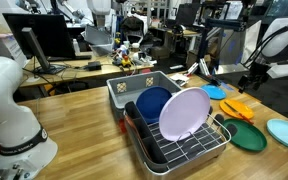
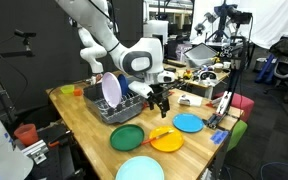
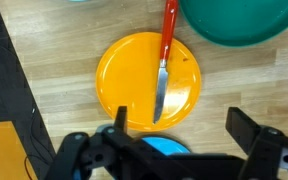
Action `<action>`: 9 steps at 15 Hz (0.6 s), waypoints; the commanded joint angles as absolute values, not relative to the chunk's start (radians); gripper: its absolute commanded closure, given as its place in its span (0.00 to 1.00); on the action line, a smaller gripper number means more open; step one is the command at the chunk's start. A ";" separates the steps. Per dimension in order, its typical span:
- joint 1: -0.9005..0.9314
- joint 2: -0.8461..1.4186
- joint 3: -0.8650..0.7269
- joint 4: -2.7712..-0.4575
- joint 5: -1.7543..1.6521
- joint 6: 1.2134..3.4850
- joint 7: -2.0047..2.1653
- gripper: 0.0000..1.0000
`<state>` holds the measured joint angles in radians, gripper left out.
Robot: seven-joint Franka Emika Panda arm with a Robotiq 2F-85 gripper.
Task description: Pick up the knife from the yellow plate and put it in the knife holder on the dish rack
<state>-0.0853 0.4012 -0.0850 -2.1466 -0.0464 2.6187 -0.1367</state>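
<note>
Gripper (image 3: 177, 118) above red-handled, grey-bladed knife (image 3: 163, 70)

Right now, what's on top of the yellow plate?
Only the knife: blade on the yellow plate, red handle overhanging the rim. The open gripper hides part of the plate's lower edge.

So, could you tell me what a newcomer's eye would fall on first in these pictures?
The bright yellow plate sits in the middle of the wrist view, with the knife lying across it, its red handle pointing past the rim towards a dark green plate. The gripper hangs open above them. In an exterior view, a large pale plate stands in the dish rack.
</note>
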 commanded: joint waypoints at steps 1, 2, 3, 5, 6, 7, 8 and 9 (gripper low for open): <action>-0.093 0.400 -0.077 -2.145 -0.052 2.616 -0.132 0.00; -0.098 0.415 -0.070 -2.133 -0.043 2.600 -0.143 0.00; -0.102 0.432 -0.065 -2.118 -0.035 2.569 -0.146 0.00; -0.107 0.480 -0.061 -2.090 -0.033 2.524 -0.154 0.00; -0.109 0.506 -0.061 -2.075 -0.032 2.513 -0.156 0.00; -0.121 0.542 -0.055 -2.054 -0.023 2.518 -0.169 0.00; -0.132 0.574 -0.048 -2.030 -0.014 2.509 -0.182 0.00; -0.141 0.606 -0.043 -2.005 -0.009 2.507 -0.192 0.00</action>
<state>-0.0948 0.5289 -0.0777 -2.0895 -0.0369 2.5519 -0.1460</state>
